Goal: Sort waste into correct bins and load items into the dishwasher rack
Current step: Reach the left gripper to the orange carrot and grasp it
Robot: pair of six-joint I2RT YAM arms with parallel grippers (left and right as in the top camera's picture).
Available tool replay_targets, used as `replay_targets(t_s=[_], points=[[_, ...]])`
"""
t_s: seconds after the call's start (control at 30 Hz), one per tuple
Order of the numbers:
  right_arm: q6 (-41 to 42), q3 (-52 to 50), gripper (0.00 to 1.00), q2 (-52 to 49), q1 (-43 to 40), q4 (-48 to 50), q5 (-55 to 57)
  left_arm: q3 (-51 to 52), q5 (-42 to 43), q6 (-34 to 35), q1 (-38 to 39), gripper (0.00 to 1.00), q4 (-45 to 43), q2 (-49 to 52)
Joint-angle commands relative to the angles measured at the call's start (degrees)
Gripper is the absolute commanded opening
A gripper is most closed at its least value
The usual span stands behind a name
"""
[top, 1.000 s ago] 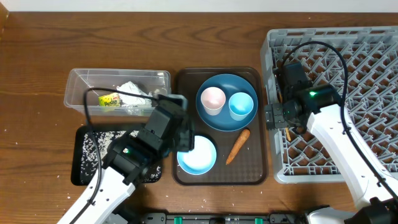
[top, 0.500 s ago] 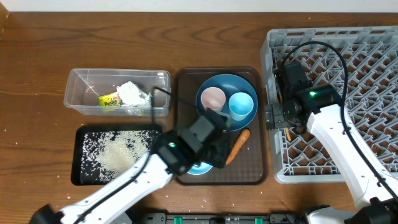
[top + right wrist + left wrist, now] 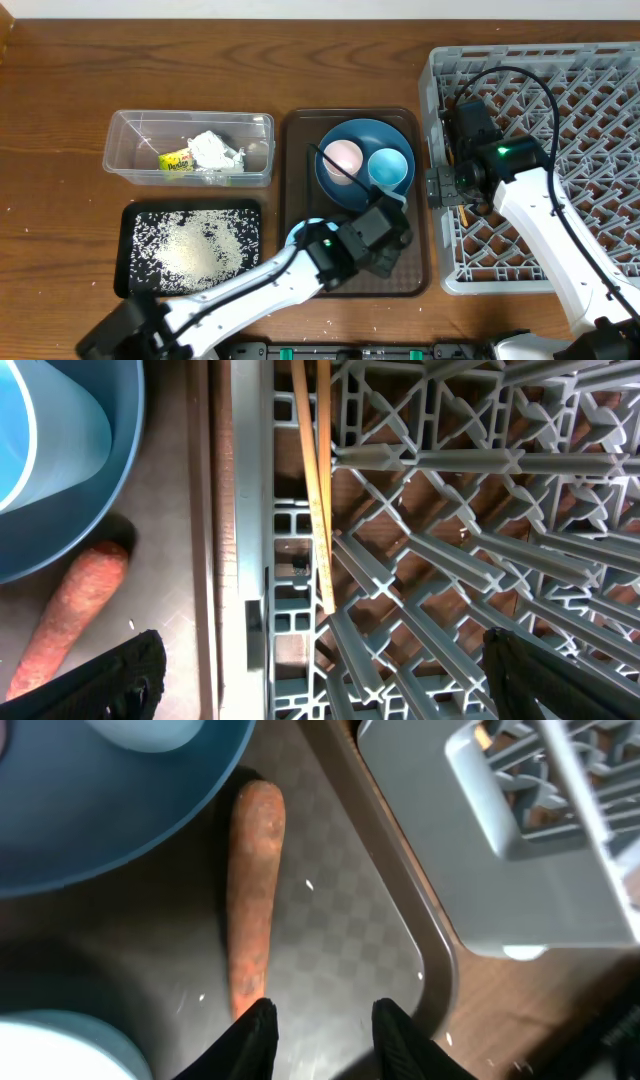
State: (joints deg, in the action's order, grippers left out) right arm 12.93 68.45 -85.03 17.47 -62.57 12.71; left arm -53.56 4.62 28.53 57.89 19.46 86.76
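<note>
Currently left end effector (image 3: 325,1032) part-open, empty, above brown tray (image 3: 340,950); carrot (image 3: 252,900) outside finger gap, beside dark-blue plate (image 3: 90,810). Risk: closes on air or clips tapered tip, carrot skids.

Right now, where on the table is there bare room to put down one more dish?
Bare table lies behind the clear tub and brown tray, and left of the tub. The rack holds nothing at its right. Crowded: the brown tray, with plate, carrot and the left gripper over it.
</note>
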Motion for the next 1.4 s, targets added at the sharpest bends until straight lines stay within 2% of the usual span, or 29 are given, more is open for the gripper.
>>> replay_targets(t_s=[0.0,0.2,0.77,1.37], points=[[0.11,-0.22,0.99,0.72,-0.68,-0.04,0.76,-0.98,-3.72,0.48,0.2,0.34,-1.44,2.93],[0.11,-0.22,0.99,0.72,-0.68,-0.04,0.76,-0.98,-10.27,0.48,0.2,0.34,-3.06,5.95],[0.09,-0.22,0.99,0.72,-0.68,-0.04,0.76,-0.98,-10.21,0.48,0.22,0.35,-5.53,12.83],[0.11,-0.22,0.99,0.72,-0.68,-0.02,0.76,-0.87,-6.8,0.48,1.44,0.35,-5.53,13.22]])
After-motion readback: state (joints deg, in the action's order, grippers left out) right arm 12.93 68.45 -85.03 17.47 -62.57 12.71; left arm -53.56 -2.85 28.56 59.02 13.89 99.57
